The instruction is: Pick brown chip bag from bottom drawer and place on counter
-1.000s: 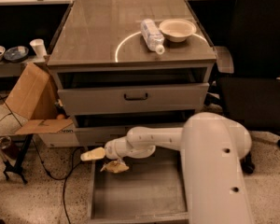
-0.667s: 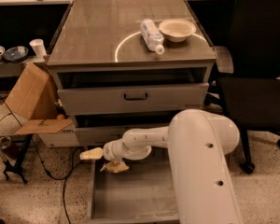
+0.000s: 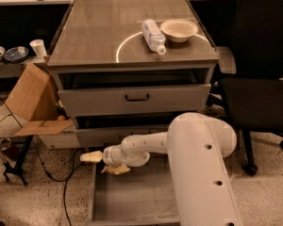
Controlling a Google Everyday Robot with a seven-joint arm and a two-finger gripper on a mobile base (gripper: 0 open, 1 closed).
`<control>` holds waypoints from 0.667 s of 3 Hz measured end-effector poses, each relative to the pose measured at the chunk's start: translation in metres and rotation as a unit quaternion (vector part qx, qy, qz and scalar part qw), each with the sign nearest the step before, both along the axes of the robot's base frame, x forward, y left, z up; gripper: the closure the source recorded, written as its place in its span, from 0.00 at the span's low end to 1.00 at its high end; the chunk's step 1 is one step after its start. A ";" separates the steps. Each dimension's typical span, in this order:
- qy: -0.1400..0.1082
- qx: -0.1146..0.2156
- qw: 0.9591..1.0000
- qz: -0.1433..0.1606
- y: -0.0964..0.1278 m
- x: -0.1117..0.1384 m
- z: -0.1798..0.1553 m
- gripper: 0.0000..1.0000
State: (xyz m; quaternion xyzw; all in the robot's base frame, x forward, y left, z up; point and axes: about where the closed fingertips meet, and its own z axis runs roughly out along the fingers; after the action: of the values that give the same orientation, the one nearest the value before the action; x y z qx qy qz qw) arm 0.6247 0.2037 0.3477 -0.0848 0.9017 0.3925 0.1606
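The bottom drawer (image 3: 132,206) stands pulled out at the foot of the cabinet, its inside plain grey. My white arm reaches in from the right, and my gripper (image 3: 92,157) sits at the drawer's back left corner, pointing left over the rim. Just beneath it lies a small wrinkly tan-and-dark shape that looks like the brown chip bag (image 3: 116,169); I cannot tell whether it is touching the gripper. The bag shows below the wrist. The counter (image 3: 99,32) is the glossy grey-brown cabinet top with a pale ring mark.
A clear plastic bottle (image 3: 153,35) and a cream bowl (image 3: 179,29) lie on the counter's right side. The middle drawer (image 3: 137,98) is partly open. A tan cardboard box (image 3: 33,102) stands left of the cabinet, a black office chair (image 3: 259,74) to the right, and cables on the floor.
The arm's big upper link has swung left and nearer the camera, covering more of the drawer's right side. The gripper has edged slightly left. The bag-like shape has stayed put.
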 end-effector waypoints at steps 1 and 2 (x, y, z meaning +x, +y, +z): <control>-0.013 -0.014 1.000 -0.016 -0.003 0.011 -0.007 0.00; -0.015 -0.029 0.998 -0.055 -0.024 0.029 -0.031 0.00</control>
State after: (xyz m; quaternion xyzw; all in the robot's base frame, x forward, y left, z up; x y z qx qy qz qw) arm 0.6541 0.1792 0.3170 -0.0453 0.9136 0.3549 0.1930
